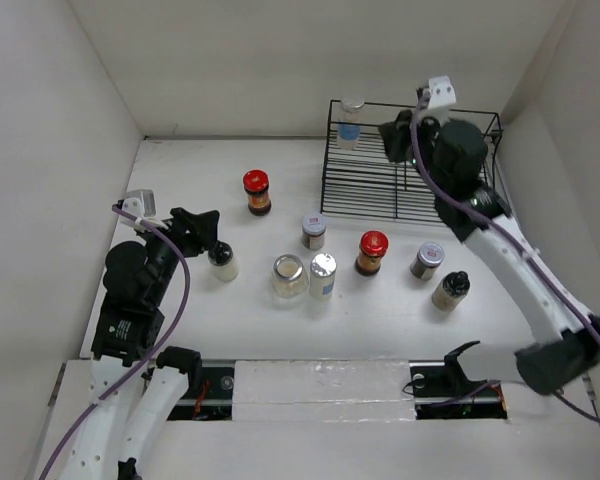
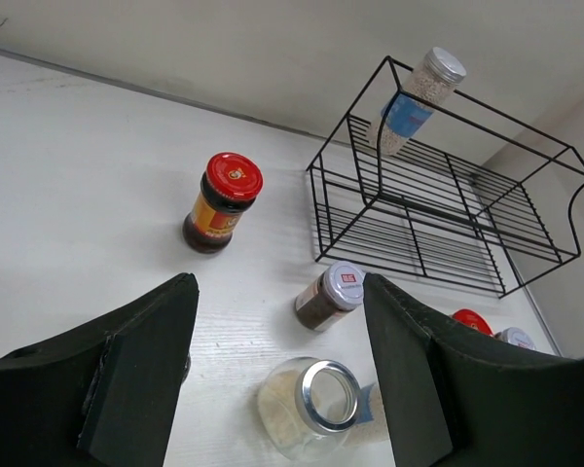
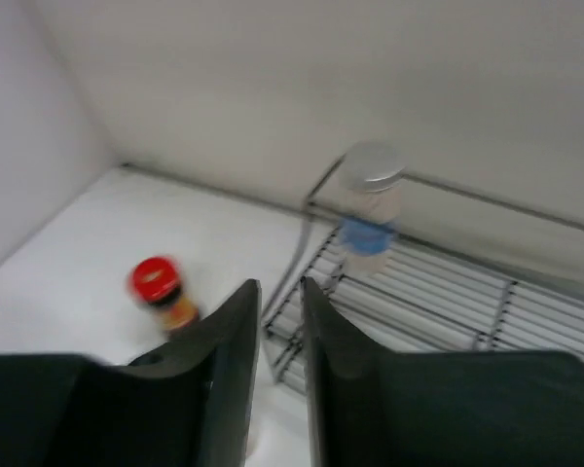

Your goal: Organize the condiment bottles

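a: what is the left claw (image 1: 202,232) doing?
b: it is spread wide with nothing in it. it hangs just beside the white bottle (image 1: 223,265), at the near left of the table (image 1: 180,170).
a: which step is this?
b: i think it is the gap between two bottles. one is in the rack (image 1: 365,190) and the others are on the table.
a: what comes next?
b: i guess the left claw stays still beside the white bottle. the right claw must come down off the rack to the middle of the table, by the near red bottle.
a: and the right claw (image 3: 277,297)?
b: it is up over the rack with its fingers nearly shut, pinching nothing. it would have to spread them before it could take a bottle.
a: how many bottles are there?
b: nine. from the left there is the white bottle with a black cap. then the far red bottle (image 1: 257,193). then four silver jars (image 1: 314,231) in the middle and right of the table, with the near red bottle (image 1: 372,252) among them. the rack bottle (image 1: 351,122) has a silver lid too and stands in the rack's far left corner. last is one brown bottle (image 1: 451,290) with a black cap, near right.
a: so by caps?
b: two red, two black, five silver. there is one rack and two claws.
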Robot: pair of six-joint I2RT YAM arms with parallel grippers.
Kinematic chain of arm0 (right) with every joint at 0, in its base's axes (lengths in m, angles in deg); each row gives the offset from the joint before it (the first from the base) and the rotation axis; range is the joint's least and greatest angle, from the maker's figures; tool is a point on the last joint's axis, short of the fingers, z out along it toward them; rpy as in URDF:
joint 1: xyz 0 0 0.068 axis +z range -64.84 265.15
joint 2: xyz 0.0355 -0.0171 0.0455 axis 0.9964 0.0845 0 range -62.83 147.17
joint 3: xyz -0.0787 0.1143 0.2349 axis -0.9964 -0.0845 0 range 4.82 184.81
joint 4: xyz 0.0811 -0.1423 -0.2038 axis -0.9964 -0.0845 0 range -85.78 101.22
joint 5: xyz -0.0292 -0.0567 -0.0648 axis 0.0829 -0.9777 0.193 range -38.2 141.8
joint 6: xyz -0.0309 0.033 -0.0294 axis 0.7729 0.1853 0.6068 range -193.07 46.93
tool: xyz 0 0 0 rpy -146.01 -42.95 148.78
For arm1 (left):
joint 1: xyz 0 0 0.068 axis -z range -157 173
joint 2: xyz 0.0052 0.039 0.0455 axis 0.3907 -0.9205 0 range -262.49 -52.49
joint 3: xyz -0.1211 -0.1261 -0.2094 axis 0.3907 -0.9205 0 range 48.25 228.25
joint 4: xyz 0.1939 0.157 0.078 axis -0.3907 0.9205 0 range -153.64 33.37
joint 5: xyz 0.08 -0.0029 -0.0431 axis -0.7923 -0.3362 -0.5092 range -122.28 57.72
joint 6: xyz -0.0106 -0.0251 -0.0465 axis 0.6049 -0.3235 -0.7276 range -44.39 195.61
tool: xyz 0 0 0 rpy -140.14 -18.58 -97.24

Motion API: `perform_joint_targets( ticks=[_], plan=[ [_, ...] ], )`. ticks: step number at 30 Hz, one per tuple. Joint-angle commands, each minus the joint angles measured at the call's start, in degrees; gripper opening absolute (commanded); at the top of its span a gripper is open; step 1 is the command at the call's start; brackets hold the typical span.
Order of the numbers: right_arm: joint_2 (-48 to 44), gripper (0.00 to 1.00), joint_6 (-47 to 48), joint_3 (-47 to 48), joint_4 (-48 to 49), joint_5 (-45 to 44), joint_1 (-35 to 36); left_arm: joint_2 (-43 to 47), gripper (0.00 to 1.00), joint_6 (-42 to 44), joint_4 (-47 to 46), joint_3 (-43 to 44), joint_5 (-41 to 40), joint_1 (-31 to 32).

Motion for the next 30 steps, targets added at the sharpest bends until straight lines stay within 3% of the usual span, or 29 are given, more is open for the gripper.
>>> perform_joint_targets(
  ticks=[1, 5, 7, 13, 25, 27, 30],
  plan=[
    [-8.8, 0.32, -2.2, -17.2, 5.2, 1.0, 8.2, 0.3, 0.65, 0.8, -1.8, -0.2, -0.3, -0.2],
    [-16.6, 0.94, -3.7, -27.0, 0.6, -1.0, 17.7, -0.2, 0.67, -0.3, -1.8, -0.2, -0.9, -0.2],
    [-18.0, 1.00, -3.7, -28.3, -5.5, -0.4, 22.3, -0.9, 0.68, -0.3, -1.1, -0.2, -1.4, -0.2],
    [-18.7, 1.00, -5.9, -34.1, -10.0, -3.7, 31.4, -1.4, 0.68, -0.3, -1.1, -0.2, -1.4, -0.2],
    [-1.9, 0.97, -2.7, -31.7, 1.3, -7.3, 31.4, -1.4, 0.70, -0.3, -1.8, -0.2, 1.0, -0.2],
    [-0.4, 0.88, -2.7, -31.7, 3.2, -7.9, 31.4, -1.4, 0.70, -0.3, -1.8, -0.2, 1.0, -0.2],
    [0.9, 0.65, -3.9, -31.2, 4.4, -9.8, 31.4, -0.9, 0.70, -0.3, -1.8, -0.2, 1.0, -0.2]
  ],
)
